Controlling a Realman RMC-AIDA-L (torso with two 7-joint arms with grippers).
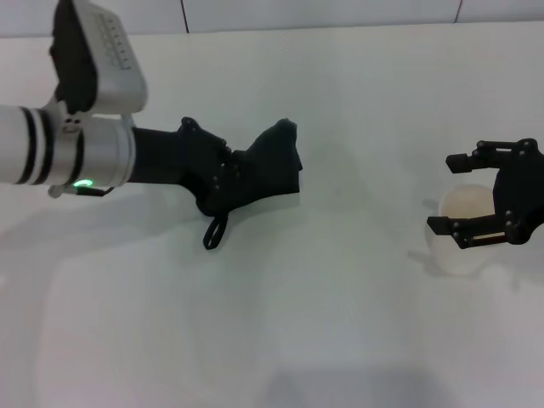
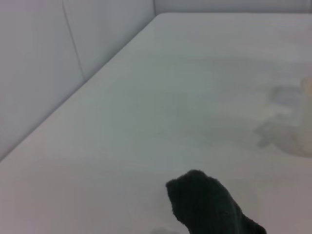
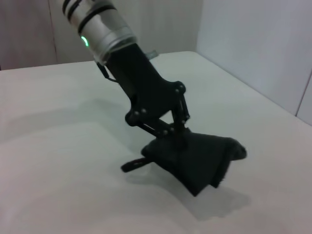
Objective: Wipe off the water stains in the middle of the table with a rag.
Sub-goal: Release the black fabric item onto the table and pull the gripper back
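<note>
The dark rag [image 1: 276,161] hangs bunched above the white table [image 1: 340,323] near the middle, its loop tab [image 1: 214,234] trailing toward me. My left gripper [image 1: 242,178] reaches in from the left and is shut on the rag, holding it off the surface. In the right wrist view the left gripper [image 3: 178,141] clamps the rag [image 3: 200,163] from above. A tip of the rag [image 2: 204,207] pokes into the left wrist view. The water stains are hidden. My right gripper [image 1: 450,193] hangs open at the far right.
A white cup [image 1: 466,223] stands on the table at the right, between and below the right gripper's fingers. A pale wall runs along the table's far edge [image 1: 297,25].
</note>
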